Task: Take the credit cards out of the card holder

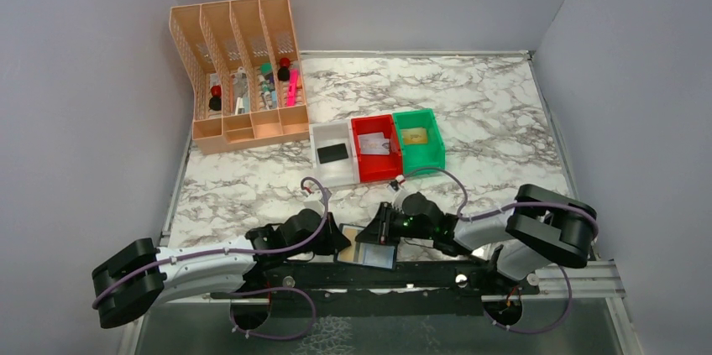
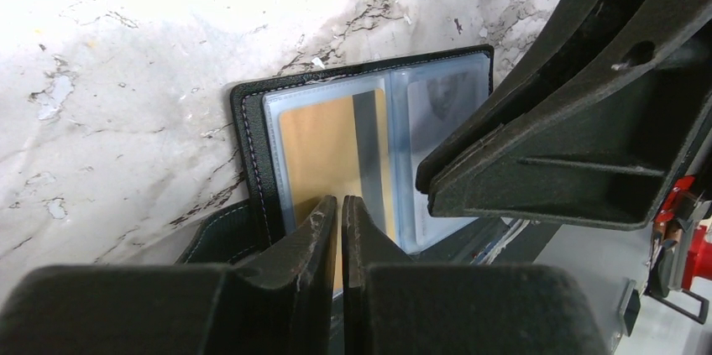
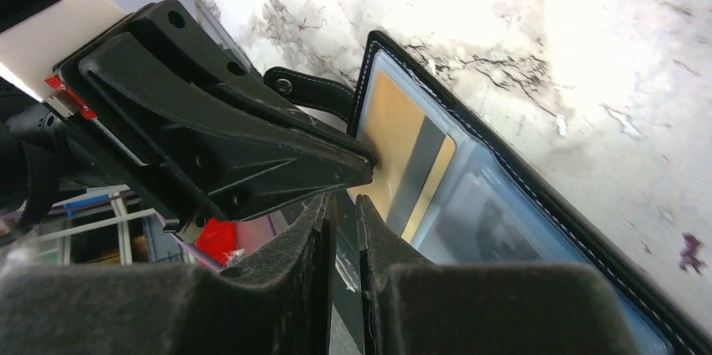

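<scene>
The card holder (image 1: 374, 247) lies open on the marble near the table's front edge, between both grippers. Its black stitched edge (image 2: 248, 137) frames blue-grey see-through pockets (image 3: 495, 221). A gold credit card (image 2: 323, 149) with a grey stripe sits in the left pocket. A pale printed card (image 2: 441, 99) sits in the right pocket. My left gripper (image 2: 340, 202) is shut on the near end of the gold card (image 3: 390, 120). My right gripper (image 3: 344, 200) comes in from the right, its fingers slightly open at the holder's edge, beside the left gripper's tip (image 3: 365, 166).
Three small bins stand mid-table: white (image 1: 312, 149) with a black card (image 1: 332, 153), red (image 1: 378, 172) and green (image 1: 424, 156), each with a card inside. A peach file organiser (image 1: 239, 78) stands at the back left. The black base rail (image 1: 378, 275) runs just in front of the holder.
</scene>
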Controlling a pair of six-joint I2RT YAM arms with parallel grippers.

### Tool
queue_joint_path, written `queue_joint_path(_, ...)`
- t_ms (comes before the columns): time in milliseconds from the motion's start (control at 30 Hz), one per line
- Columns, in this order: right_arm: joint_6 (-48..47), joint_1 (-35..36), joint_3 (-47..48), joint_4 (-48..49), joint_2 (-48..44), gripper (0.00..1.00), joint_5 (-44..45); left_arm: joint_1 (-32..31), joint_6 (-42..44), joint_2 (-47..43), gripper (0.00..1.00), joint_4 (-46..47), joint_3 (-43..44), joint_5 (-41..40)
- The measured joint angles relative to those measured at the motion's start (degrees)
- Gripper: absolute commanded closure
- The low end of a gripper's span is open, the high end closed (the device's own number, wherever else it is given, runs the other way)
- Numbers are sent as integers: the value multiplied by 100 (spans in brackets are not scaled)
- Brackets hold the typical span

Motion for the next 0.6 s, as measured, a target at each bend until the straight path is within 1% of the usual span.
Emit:
queue_joint_path(100,-76,0,94,-682,-380,77,205,-22,37,-94,77,-98,50,-2)
queue_joint_path(200,-271,0,297,-1432,-691,74,356,-37,157,-170,72,-507,240,-57)
queue_joint_path(367,-691,0,706,-2181,-682,73,334,-37,376,-81,70,-1211,693,-225)
queue_joint_path(600,-824,13,767,-2476,-330,72,249,-39,505,422,70,-1421,988,-245)
